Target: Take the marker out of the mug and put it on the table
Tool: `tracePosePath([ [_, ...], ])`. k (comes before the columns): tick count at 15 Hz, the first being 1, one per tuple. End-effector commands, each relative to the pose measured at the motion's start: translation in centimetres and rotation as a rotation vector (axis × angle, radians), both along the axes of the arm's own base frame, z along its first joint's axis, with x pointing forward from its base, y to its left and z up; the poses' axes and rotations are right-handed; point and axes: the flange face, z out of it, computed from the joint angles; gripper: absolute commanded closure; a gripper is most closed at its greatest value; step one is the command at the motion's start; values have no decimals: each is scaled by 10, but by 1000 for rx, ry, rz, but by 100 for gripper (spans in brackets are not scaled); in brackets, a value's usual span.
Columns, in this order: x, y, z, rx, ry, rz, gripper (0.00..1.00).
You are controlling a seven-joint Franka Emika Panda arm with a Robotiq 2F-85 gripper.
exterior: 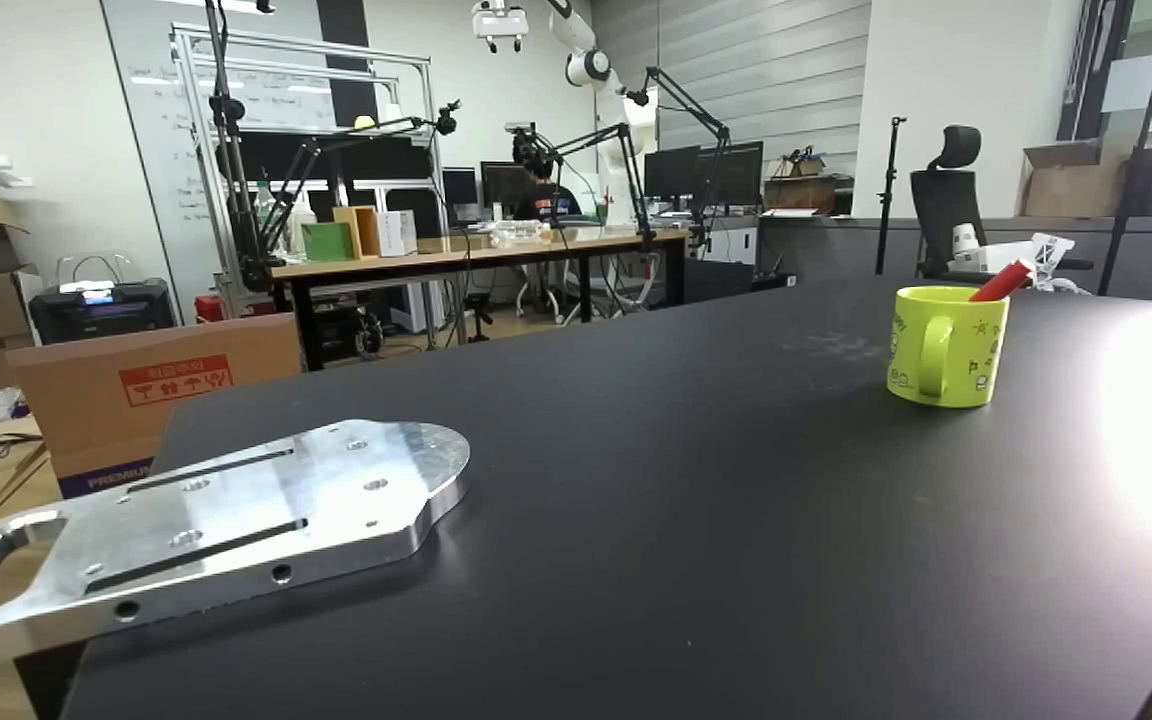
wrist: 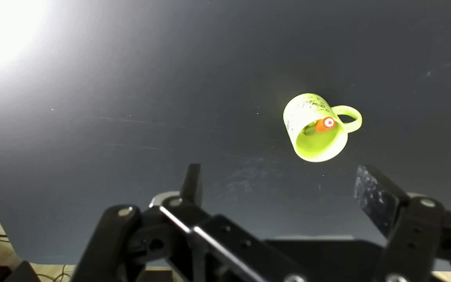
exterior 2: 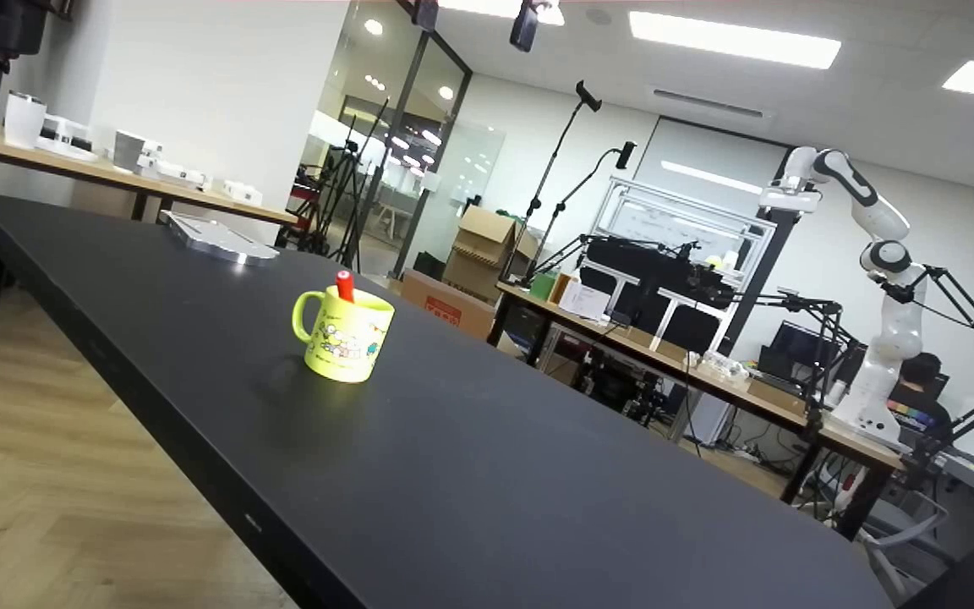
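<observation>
The matte black table (exterior: 686, 520) reaches across both exterior views and fills most of the wrist view. A machined metal plate (exterior: 266, 495), slotted, drilled and rounded at one end, lies on it, seen in both exterior views, its hand-hole end jutting past the table's edge. The Robotiq gripper (wrist: 279, 172) shows in the wrist view, its two black fingers (wrist: 376, 196) spread wide, with tabletop visible through the gap. The lime-green mug (exterior 2: 347, 338), printed with small drawings, stands upright on the table, well apart from the metal plate; in the wrist view it sits beyond the fingers, its handle (exterior: 933, 355) pointing to the right of that view. The red marker (wrist: 324, 124) is inside the mug, tilted, its red end with a white centre rising above the rim. Seen from the wrist, that end lies beyond both fingers and apart from them; across the view it falls between the two, closer to the finger at the right. How far beneath the fingers the marker is, I cannot tell
</observation>
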Motion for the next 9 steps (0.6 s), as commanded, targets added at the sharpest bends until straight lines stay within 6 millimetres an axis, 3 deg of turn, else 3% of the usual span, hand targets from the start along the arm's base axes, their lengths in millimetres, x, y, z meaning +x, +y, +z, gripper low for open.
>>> tracePosePath([
  [1,0,0,1,0,1,0,0],
  [6,43,12,-27,-8,-18,54,0],
  [9,80,39,-58,11,1,110,0],
])
